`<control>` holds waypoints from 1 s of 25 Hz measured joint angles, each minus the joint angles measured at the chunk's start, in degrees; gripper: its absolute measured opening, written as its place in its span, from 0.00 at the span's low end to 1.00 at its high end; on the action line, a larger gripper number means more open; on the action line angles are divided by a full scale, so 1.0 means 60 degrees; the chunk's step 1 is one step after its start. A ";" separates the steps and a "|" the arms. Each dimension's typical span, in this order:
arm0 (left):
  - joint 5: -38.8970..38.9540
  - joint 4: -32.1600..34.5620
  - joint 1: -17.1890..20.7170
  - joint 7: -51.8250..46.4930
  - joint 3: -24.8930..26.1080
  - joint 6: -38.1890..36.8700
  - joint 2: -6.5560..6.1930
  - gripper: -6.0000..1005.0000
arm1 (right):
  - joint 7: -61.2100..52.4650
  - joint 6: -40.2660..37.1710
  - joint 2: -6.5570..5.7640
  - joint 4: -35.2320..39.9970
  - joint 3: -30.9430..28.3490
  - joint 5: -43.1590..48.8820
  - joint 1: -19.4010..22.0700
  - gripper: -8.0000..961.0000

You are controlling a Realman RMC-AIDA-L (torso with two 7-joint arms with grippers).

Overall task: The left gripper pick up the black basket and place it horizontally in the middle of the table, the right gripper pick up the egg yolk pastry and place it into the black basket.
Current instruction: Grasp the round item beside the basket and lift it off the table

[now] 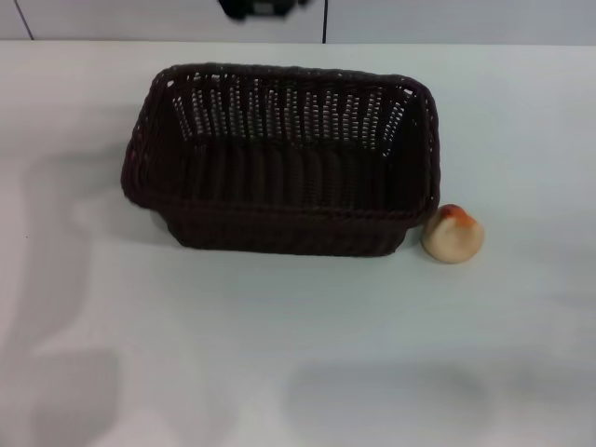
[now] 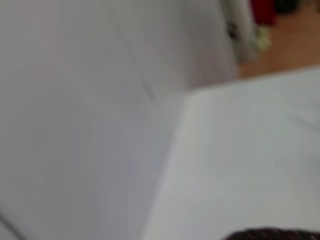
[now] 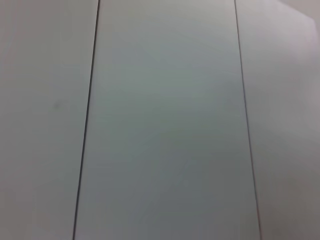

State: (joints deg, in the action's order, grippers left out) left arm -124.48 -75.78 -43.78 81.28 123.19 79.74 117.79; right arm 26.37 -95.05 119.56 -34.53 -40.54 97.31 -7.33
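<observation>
The black basket [image 1: 284,158] stands upright and empty on the white table [image 1: 279,354], lying lengthwise across the middle toward the far side. The egg yolk pastry [image 1: 453,234] sits on the table just off the basket's near right corner, close to touching it. A sliver of the basket's dark rim [image 2: 272,234] shows at the edge of the left wrist view. Only a blurred part of a gripper shows, at the top edge of the head view. Soft shadows lie on the table at the near left and near middle.
A dark part of a gripper is in the air at the top of the head view. The left wrist view shows the table's edge [image 2: 170,165] and a pale wall. The right wrist view shows only pale panels with dark seams [image 3: 87,125].
</observation>
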 joint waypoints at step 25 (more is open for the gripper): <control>0.9040 0.4185 0.3652 0.2799 0.3235 -0.2505 0.0006 0.47 | -0.0180 0.0709 -0.0048 -0.1718 0.3418 0.0037 -0.0086 0.55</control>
State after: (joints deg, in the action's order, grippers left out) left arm -70.24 -50.67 -21.87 98.07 142.60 64.71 117.83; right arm 25.29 -90.80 119.27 -44.84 -20.03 97.54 -7.84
